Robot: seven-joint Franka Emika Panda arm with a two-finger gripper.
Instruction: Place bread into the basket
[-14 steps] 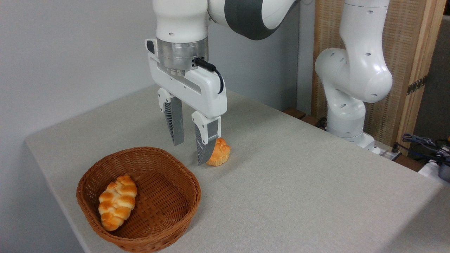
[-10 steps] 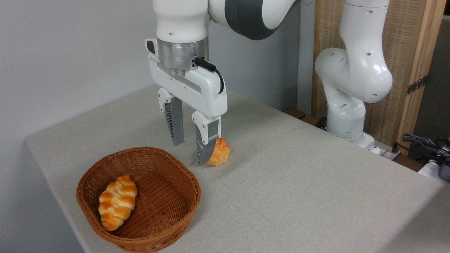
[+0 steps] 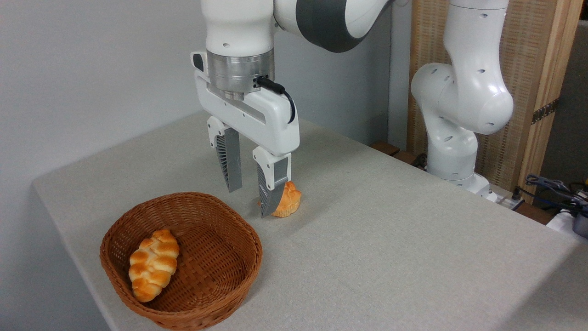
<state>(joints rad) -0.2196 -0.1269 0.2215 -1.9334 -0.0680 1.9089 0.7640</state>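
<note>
the table (image 3: 390, 239) is wide and grey. the basket (image 3: 216, 294) sits below and left of the pincer (image 3: 250, 200), a loaf (image 3: 153, 264) already in it. the pincer hangs with its fingers spread, gripping nothing. the bread (image 3: 288, 202) lies on the table just right of and behind the right finger, outside the gap. i'd say shift right to straddle it, drop low, then close gently so it doesn't squash or roll.
</note>
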